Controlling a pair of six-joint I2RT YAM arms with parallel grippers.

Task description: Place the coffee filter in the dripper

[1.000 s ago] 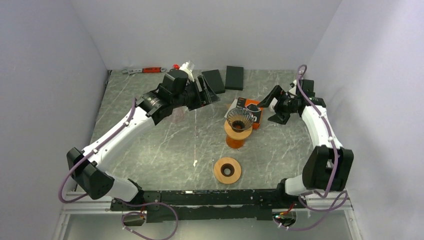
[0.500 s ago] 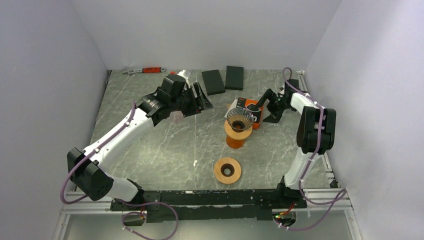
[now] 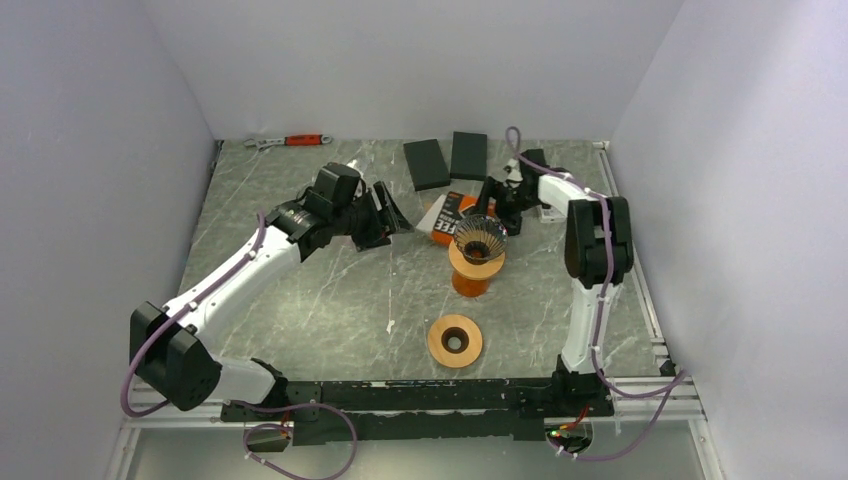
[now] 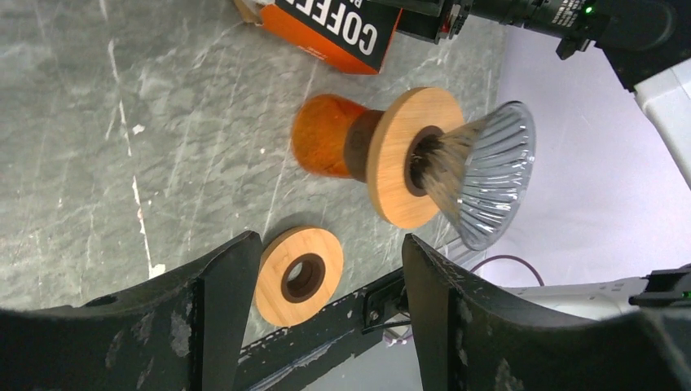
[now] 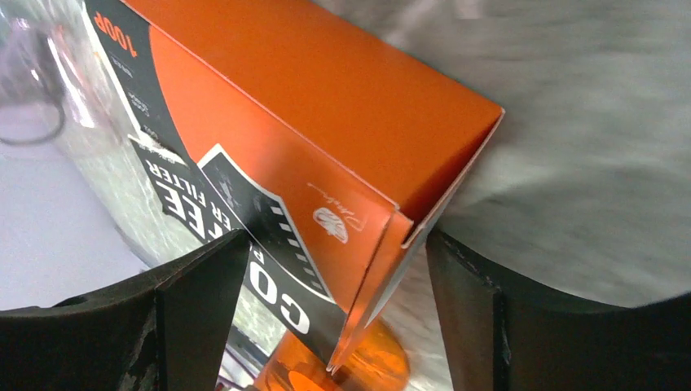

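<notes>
Right claw (image 5: pixel 334 244) is spread wide around the closed end of the filter box (image 5: pixel 310 122); left claw (image 4: pixel 330 244) is wide, empty. No filter is seen outside the box. Risk noted: if the box is shoved, the dripper (image 3: pixel 480 237) just beside it could be toppled.

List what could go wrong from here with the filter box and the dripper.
1. The right gripper straddles only a corner of the coffee filter box; closing there may crush the cardboard or let it twist loose.
2. The box lies close behind the glass dripper, perched high on its orange stand; dragging it could topple both.
3. The left gripper is open and empty, off to the side, so nothing steadies the stand.
</notes>
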